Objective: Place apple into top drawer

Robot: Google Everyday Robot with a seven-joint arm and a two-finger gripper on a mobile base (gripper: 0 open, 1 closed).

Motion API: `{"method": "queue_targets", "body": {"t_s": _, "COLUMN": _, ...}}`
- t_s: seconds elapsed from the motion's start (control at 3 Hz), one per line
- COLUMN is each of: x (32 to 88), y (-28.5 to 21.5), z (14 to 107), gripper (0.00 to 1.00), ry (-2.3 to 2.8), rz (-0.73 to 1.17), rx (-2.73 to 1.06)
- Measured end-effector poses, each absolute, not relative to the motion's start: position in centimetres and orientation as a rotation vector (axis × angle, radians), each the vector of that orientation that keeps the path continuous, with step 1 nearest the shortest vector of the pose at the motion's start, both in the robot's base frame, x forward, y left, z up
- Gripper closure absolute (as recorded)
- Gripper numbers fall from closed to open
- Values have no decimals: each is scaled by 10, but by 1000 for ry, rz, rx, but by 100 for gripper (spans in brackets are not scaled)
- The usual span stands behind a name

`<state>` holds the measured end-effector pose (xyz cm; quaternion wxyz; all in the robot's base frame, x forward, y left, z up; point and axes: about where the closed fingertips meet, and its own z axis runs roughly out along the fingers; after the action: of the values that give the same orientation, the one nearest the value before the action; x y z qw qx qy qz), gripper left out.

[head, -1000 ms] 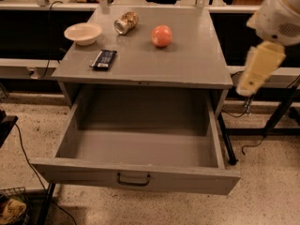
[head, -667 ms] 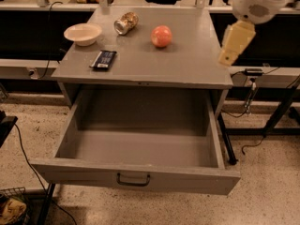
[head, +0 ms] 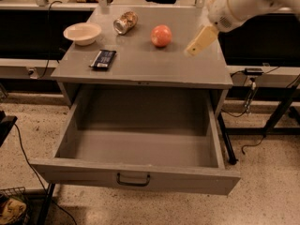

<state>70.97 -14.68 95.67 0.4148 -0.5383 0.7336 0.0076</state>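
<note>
The end effector (head: 193,48), a cream tapered piece at the end of the white arm (head: 243,1), hangs over the right rear part of the grey table (head: 154,69), slanting down and to the left with its tip toward the apple (head: 161,35). Whether it is open or closed cannot be told; it holds nothing and is apart from the fruit.

The apple sits on the table just left of that tip, toward the back and right of centre. Being round, it shows no long axis; its reddish-orange skin looks paler on the upper side. The top drawer (head: 140,146) is pulled far out toward the camera below the table's front edge, open side up, its long axis running left to right. The flat front panel carries a small dark handle (head: 133,180).

A dented can (head: 125,22) lies on its side left of the apple, near the back. A cream bowl (head: 82,33) stands at the rear left corner, and a dark wrapped bar (head: 103,59) lies flat in front of it. Nothing stands between the end effector and the apple. Black cables (head: 248,111) trail over the speckled floor at the right.

A second ago the end effector hung slightly higher, beyond the table's right edge. It has since come down slightly and swung left over the tabletop, nearer the apple. Apple, can, bowl, bar and drawer have not moved.
</note>
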Motion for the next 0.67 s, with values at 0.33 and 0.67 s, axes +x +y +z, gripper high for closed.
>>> {"method": "queue_targets", "body": {"t_s": 0.33, "x": 736, "y": -126, "z": 933, "gripper": 0, "ry": 1803, "rz": 115, "rx": -1276}}
{"method": "queue_targets", "body": {"t_s": 0.67, "x": 736, "y": -128, "z": 932, "gripper": 0, "ry": 1805, "rz": 110, "rx": -1276}}
